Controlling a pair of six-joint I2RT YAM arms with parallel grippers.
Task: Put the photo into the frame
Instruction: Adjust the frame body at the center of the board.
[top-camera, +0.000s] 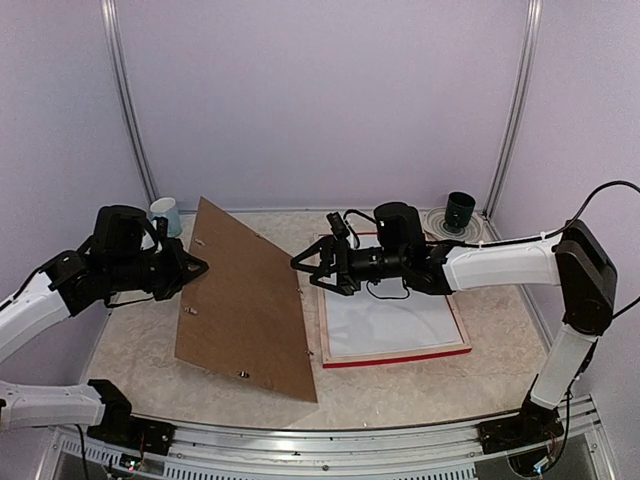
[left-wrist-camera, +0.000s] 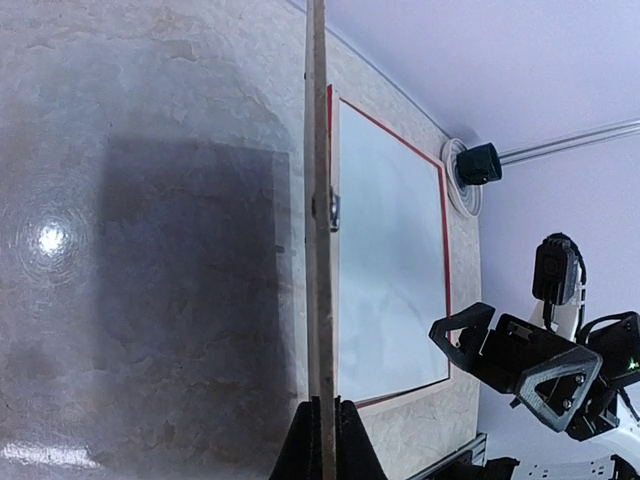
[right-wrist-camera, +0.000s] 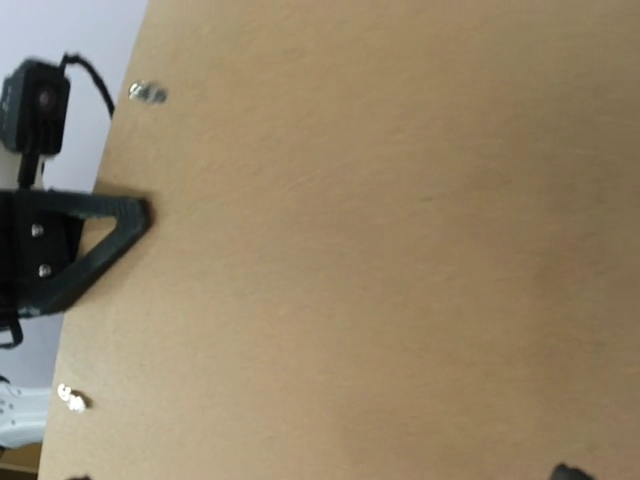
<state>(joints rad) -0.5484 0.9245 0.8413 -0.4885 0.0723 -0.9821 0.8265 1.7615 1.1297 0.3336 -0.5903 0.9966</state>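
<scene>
Marbled beige table (top-camera: 400, 385): bare surface in front of both items. Plain brown rectangular backing board (top-camera: 245, 300), matte with small metal tabs, is tilted, its left edge clamped by the closed left gripper (top-camera: 200, 268). The thin red rectangular frame (top-camera: 395, 357) lies flat right of centre, a white sheet (top-camera: 390, 325) inside. The right gripper (top-camera: 310, 272) is spread wide over the frame's left rail, holding nothing.

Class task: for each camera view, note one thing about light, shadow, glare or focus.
Left wrist: a bright glare spot sits on the table, and the brown board, seen edge-on, casts a dark rectangular shadow beside it. Right wrist: the board fills the view and looks soft and slightly blurred. Top: even, soft light with no glare.
</scene>
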